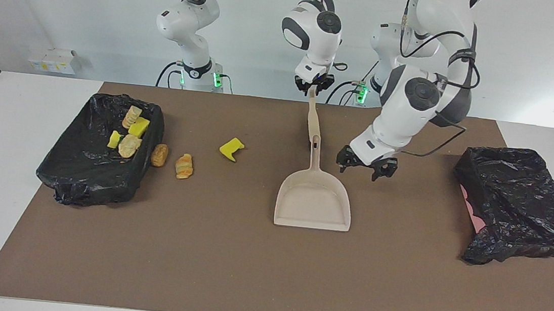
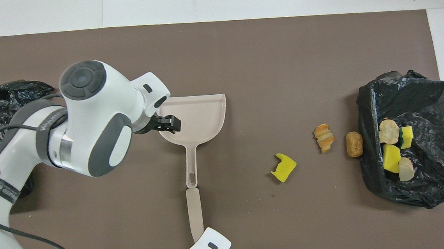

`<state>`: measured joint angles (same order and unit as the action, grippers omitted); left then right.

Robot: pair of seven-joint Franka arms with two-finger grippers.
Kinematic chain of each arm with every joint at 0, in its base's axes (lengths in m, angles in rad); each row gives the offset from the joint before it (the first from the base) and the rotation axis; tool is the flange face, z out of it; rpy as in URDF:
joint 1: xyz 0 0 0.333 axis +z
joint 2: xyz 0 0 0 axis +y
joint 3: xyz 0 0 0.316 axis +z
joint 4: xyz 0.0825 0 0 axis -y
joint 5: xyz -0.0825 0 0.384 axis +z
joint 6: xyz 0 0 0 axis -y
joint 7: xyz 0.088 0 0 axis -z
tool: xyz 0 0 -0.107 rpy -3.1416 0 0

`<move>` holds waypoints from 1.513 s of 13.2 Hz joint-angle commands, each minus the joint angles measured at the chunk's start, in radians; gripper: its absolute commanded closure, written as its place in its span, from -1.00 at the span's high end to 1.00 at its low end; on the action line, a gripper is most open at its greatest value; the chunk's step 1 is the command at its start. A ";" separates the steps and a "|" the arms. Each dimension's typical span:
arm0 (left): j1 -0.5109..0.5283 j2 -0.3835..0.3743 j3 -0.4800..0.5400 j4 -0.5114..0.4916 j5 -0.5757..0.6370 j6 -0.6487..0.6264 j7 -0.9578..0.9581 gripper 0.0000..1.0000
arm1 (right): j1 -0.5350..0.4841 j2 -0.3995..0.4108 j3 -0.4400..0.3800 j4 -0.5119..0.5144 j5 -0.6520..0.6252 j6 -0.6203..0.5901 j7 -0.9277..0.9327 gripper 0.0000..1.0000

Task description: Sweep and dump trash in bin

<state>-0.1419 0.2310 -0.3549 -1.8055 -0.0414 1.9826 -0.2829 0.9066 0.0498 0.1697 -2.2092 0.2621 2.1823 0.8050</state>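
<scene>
The left arm's sleeve band carries writing too small to read; a beige dustpan (image 1: 314, 200) lies mid-table, a separate beige tool pinched by the right gripper (image 1: 313, 89); the left gripper (image 1: 366, 166), fingers spread and holding nothing, hangs beside the pan; four trash scraps (image 1: 130, 134) sit in the black-lined bin (image 1: 76, 177), three (image 1: 184, 166) on the brown mat (image 1: 245, 269) beside it; a second black-bagged bin (image 1: 516, 209) is partly hidden overhead.

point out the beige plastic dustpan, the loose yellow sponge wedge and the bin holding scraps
beige plastic dustpan (image 1: 313, 202): facing view, bare pan floor
loose yellow sponge wedge (image 1: 231, 148): facing view, top face
black-bag-lined bin holding scraps (image 1: 83, 170): facing view, bare liner inside
</scene>
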 commanded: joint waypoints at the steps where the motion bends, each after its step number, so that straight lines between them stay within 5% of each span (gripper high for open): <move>1: 0.002 -0.056 -0.065 -0.125 0.023 0.076 -0.088 1.00 | 0.008 -0.027 -0.004 -0.038 0.043 0.034 -0.001 -0.14; 6: 0.004 -0.107 -0.148 -0.282 0.034 0.160 -0.180 1.00 | 0.035 -0.001 -0.004 -0.046 0.043 0.076 0.007 -0.18; 8: 0.004 -0.107 -0.156 -0.298 0.034 0.170 -0.202 1.00 | 0.035 -0.001 -0.004 -0.047 0.081 0.076 -0.004 -0.38; 9: 0.004 -0.107 -0.156 -0.298 0.032 0.170 -0.202 0.66 | 0.035 0.001 -0.004 -0.047 0.091 0.077 -0.006 -0.63; 10: 0.004 -0.107 -0.156 -0.298 0.032 0.170 -0.202 0.02 | 0.035 0.001 -0.004 -0.047 0.091 0.077 -0.009 -0.92; 11: 0.004 -0.107 -0.157 -0.298 0.031 0.168 -0.199 -0.63 | 0.035 0.002 -0.004 -0.044 0.091 0.074 -0.009 -1.00; 12: 0.004 -0.105 -0.156 -0.296 0.031 0.165 -0.202 -1.00 | 0.035 0.002 -0.004 -0.043 0.091 0.067 -0.004 -1.00; 15: 0.025 -0.082 -0.156 -0.241 0.031 0.150 -0.194 -1.00 | 0.040 -0.034 -0.006 -0.032 0.088 -0.030 0.046 -1.00; 20: 0.120 -0.065 -0.145 -0.144 0.034 0.098 -0.011 -1.00 | -0.032 -0.208 -0.012 -0.040 -0.027 -0.389 0.063 -1.00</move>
<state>-0.0621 0.1602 -0.4981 -2.0087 -0.0215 2.1238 -0.3794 0.9066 -0.0805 0.1538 -2.2268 0.2817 1.8773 0.8420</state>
